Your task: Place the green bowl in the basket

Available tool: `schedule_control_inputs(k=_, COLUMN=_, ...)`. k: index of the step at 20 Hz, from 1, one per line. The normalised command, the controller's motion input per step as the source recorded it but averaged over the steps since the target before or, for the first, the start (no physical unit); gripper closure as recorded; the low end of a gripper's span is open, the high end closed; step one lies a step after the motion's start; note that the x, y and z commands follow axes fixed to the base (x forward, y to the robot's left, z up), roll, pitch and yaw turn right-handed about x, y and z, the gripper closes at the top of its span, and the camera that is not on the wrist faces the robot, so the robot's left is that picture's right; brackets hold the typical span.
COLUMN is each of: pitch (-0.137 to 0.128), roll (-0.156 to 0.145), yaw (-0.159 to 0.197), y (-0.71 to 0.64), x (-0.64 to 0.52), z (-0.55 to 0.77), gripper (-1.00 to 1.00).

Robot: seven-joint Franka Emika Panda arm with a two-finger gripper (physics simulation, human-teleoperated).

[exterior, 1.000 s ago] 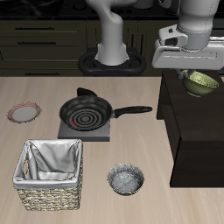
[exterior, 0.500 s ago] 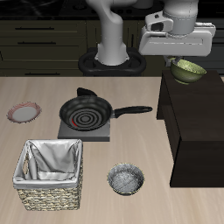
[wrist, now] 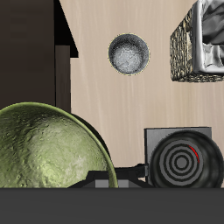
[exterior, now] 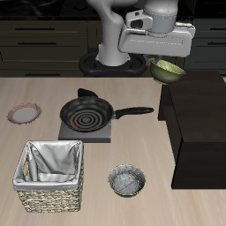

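Note:
The green bowl (exterior: 167, 70) hangs tilted in my gripper (exterior: 164, 60), high in the air above the edge of the dark cabinet. In the wrist view the green bowl (wrist: 48, 149) fills the near field, its speckled inside facing the camera. The gripper is shut on the bowl's rim; its fingertips show on either side of the rim. The basket (exterior: 51, 176) stands near the table's front edge, wicker with grey-white lining, far from the gripper. The basket also shows in the wrist view (wrist: 201, 39).
A black frying pan (exterior: 88, 114) sits on a grey stove plate (exterior: 86, 130) mid-table, its handle pointing toward the cabinet (exterior: 196, 124). A grey metallic bowl (exterior: 127, 181) stands beside the basket. A pinkish plate (exterior: 24, 113) lies at the table's side.
My gripper has carried the green bowl from above the dark cabinet sideways toward the table's middle, and slightly higher. The bowl now tilts more.

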Motion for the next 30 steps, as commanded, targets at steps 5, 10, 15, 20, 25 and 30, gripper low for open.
schedule_control_inputs(k=5, pitch=-0.013, roll=-0.037, yaw=0.0, y=-0.47, x=0.0, z=0.03, gripper=1.0)
schedule_control_inputs(k=10, pitch=-0.01, roll=-0.05, yaw=0.003, y=-0.39, x=0.04, z=0.06, gripper=1.0)
schedule_control_inputs(k=15, pitch=0.004, roll=-0.063, yaw=-0.02, y=-0.52, x=0.09, z=0.06, gripper=1.0)
schedule_control_inputs(k=20, pitch=-0.007, roll=-0.051, yaw=-0.01, y=-0.49, x=0.11, z=0.03, gripper=1.0)
schedule_control_inputs(k=25, pitch=-0.034, roll=-0.002, yaw=0.001, y=-0.32, x=0.18, z=0.12, gripper=1.0)
schedule_control_inputs(k=30, pitch=0.027, roll=0.038, yaw=-0.033, y=-0.3, x=0.29, z=0.15, gripper=1.0)
